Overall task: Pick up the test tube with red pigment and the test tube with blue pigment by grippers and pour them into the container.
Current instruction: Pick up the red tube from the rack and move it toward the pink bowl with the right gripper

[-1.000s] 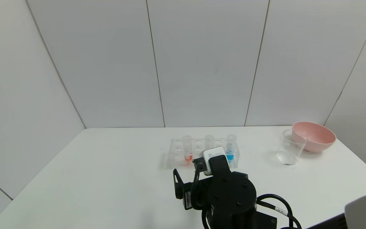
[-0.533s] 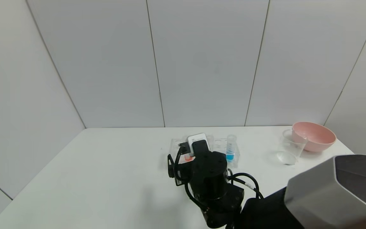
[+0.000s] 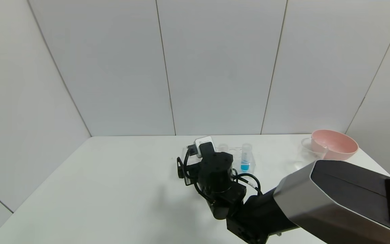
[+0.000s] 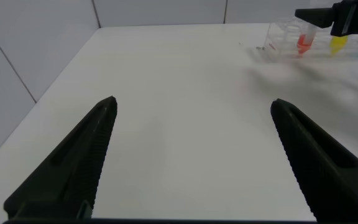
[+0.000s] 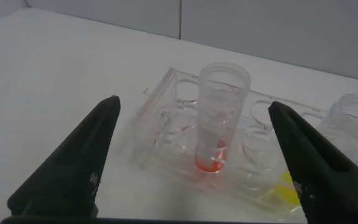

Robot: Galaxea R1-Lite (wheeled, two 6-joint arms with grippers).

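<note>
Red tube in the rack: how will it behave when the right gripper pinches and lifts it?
The test tube with red pigment looks rigid, smooth clear plastic, so probably slippery. Little liquid at the bottom: likely light. It stands open-topped in the tube rack, so tilting risks spills. The right gripper brackets it, open.

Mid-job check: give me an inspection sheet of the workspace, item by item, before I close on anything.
Surface: white table, nothing spilled.
Job's things: red tube and blue tube upright in the clear rack; clear cup beside the pink bowl.
Clutter: yellow tube in the rack.
Grippers: right gripper open, fingers either side of the red tube, not touching; left gripper open over bare table.
Cables: black loops on the right arm.
Surroundings: grey panel walls.
</note>
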